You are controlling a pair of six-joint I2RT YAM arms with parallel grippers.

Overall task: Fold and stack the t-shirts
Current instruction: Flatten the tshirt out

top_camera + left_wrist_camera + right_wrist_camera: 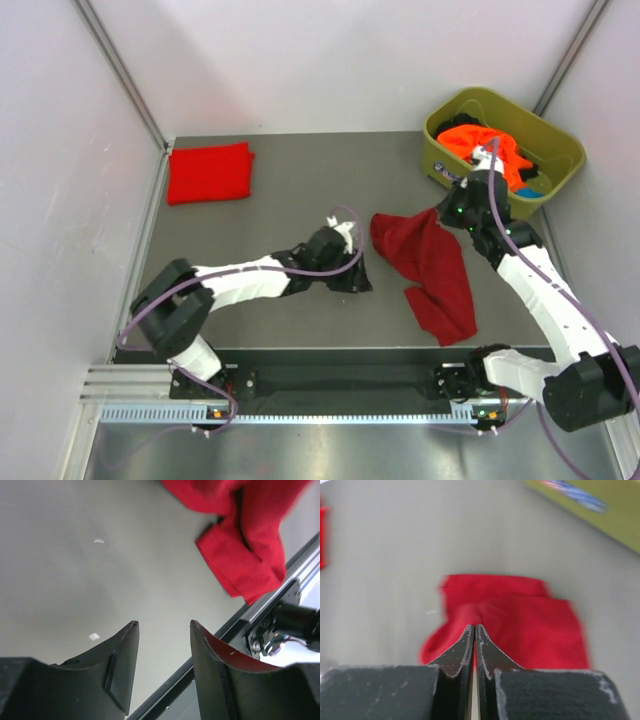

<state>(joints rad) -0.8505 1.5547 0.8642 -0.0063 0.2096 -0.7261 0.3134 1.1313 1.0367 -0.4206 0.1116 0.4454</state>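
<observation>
A dark crimson t-shirt point(432, 268) lies crumpled right of the table's middle, and one corner is drawn up to my right gripper point(443, 213). In the right wrist view the jaws point(474, 626) are pressed together on a ridge of this shirt point(520, 620). My left gripper point(362, 272) is open and empty, low over bare table just left of the shirt. In the left wrist view point(162, 624) the shirt point(245, 550) lies beyond the fingertips. A brighter red t-shirt point(209, 172) lies folded at the far left. Orange shirts point(483, 148) sit in the tub.
An olive-green plastic tub point(553, 140) stands at the far right corner and also holds dark and blue cloth. Its wall shows in the right wrist view point(605, 515). A black rail point(340, 378) runs along the near table edge. White walls close in the left, back and right sides.
</observation>
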